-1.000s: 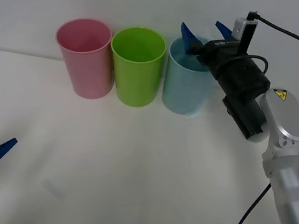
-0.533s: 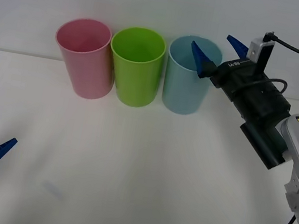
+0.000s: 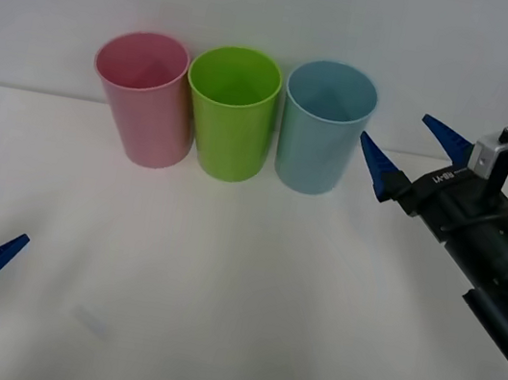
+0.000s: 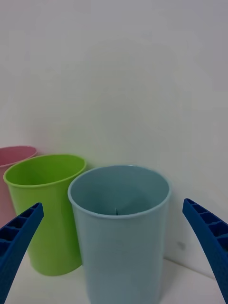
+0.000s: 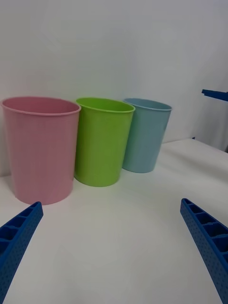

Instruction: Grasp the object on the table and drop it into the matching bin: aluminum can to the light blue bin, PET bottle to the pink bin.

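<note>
The light blue bin [image 3: 319,138] stands at the right end of a row at the back of the table [image 3: 235,304]. My right gripper [image 3: 394,126] hovers just to its right, open, with nothing between its fingers. The right wrist view looks into the light blue bin [image 4: 123,237] between the spread fingers of that right gripper [image 4: 113,204]; the aluminum can is out of view. The pink bin [image 3: 146,104] stands at the left end. My left gripper [image 3: 9,215] waits open high above the table's left edge, far from the bins.
A lime green bin [image 3: 232,118] stands between the pink and the light blue one, all three nearly touching. The left wrist view shows the pink bin [image 5: 40,147], the green bin [image 5: 102,142] and the light blue bin [image 5: 145,135] across bare white table.
My right gripper has pulled back from over the light blue bin's rim, moving right and lower, open throughout. The left arm has not moved.
</note>
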`<act>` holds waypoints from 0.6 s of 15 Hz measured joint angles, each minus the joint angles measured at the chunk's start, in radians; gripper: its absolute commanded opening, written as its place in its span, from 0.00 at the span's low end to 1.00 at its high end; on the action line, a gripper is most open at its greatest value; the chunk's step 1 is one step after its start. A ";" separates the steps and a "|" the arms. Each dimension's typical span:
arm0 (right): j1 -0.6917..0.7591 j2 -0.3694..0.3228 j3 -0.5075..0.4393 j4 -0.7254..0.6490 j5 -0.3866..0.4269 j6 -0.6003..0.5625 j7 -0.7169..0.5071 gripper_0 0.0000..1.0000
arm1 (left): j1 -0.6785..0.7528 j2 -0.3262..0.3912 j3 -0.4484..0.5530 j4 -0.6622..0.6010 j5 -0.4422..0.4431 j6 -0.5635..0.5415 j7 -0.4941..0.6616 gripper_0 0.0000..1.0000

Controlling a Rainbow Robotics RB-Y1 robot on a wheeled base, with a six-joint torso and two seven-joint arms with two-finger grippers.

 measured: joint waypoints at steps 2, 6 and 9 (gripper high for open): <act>0.065 -0.004 -0.043 -0.027 -0.003 -0.049 0.016 1.00 | 0.000 0.000 0.000 0.000 0.000 0.000 0.000 1.00; 0.182 0.011 -0.144 -0.052 -0.004 -0.202 0.053 1.00 | 0.000 0.000 0.000 0.000 0.000 0.000 0.000 1.00; 0.274 0.017 -0.202 -0.073 -0.019 -0.292 0.085 1.00 | 0.000 0.000 0.000 0.000 0.000 0.000 0.000 1.00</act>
